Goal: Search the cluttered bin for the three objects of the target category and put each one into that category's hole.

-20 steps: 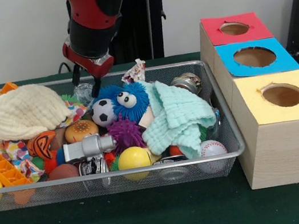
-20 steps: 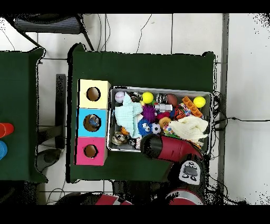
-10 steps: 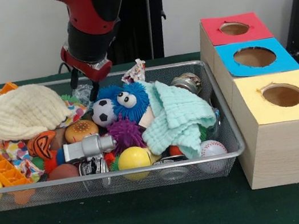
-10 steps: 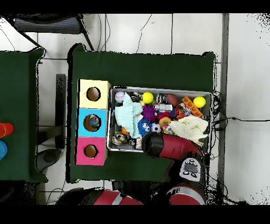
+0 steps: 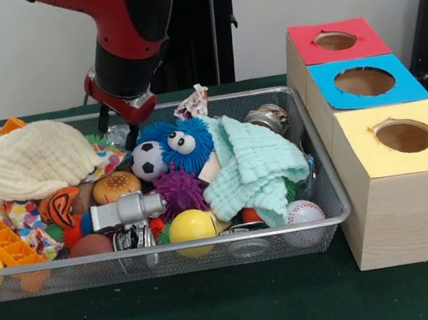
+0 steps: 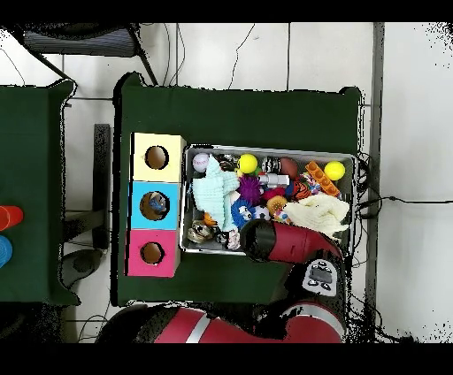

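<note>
Change: arm has come down slightly, end effector (image 5: 117, 120) with it.
Bin (image 5: 312, 151): wire, on green tabletop (image 5: 225, 315), beside hole boxes (image 5: 403, 176).
Cream cloth (image 5: 27, 160): heaped in far corner.
End effector: fingers apart over clear crumpled item (image 5: 116, 133) by far rim, empty.
Targets: category unclear; balls lie along near rim.
Advice: descend straight, close only once astride.

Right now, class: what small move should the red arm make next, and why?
Probably lower the claw a little: it hangs at the wire mesh bin's far edge above a crinkly clear object, beside the cream cloth, seemingly carrying nothing. Whether that object suits the category is unclear.
</note>
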Tool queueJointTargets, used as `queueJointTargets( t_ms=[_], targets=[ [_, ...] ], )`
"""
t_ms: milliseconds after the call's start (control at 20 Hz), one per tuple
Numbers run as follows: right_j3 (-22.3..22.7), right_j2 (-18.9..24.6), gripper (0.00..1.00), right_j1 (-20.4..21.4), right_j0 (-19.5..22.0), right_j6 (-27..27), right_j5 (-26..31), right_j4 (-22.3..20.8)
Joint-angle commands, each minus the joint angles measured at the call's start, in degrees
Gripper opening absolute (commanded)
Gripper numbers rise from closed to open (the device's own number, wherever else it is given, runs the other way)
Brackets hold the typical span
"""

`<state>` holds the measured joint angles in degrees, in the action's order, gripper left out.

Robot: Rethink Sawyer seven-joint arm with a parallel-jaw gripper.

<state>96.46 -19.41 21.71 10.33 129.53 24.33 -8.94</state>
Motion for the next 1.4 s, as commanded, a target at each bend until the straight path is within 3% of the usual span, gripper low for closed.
queueJointTargets(
  t_ms=[50,500,550,950,1400],
  targets=[
    [-5.30,5.43,1.00,-6.40,2.05,-1.45,3.74,-2.36],
    [-5.70,6.25,1.00,-6.60,2.41,-2.64,6.35,-2.44],
    [-5.83,6.37,0.00,-6.53,2.47,-3.03,7.15,-2.72],
    [-8.04,7.68,0.00,-5.64,3.84,-4.91,16.00,-1.44],
    [-7.77,8.68,0.00,-2.96,5.44,-5.96,18.27,-1.78]
  ],
)
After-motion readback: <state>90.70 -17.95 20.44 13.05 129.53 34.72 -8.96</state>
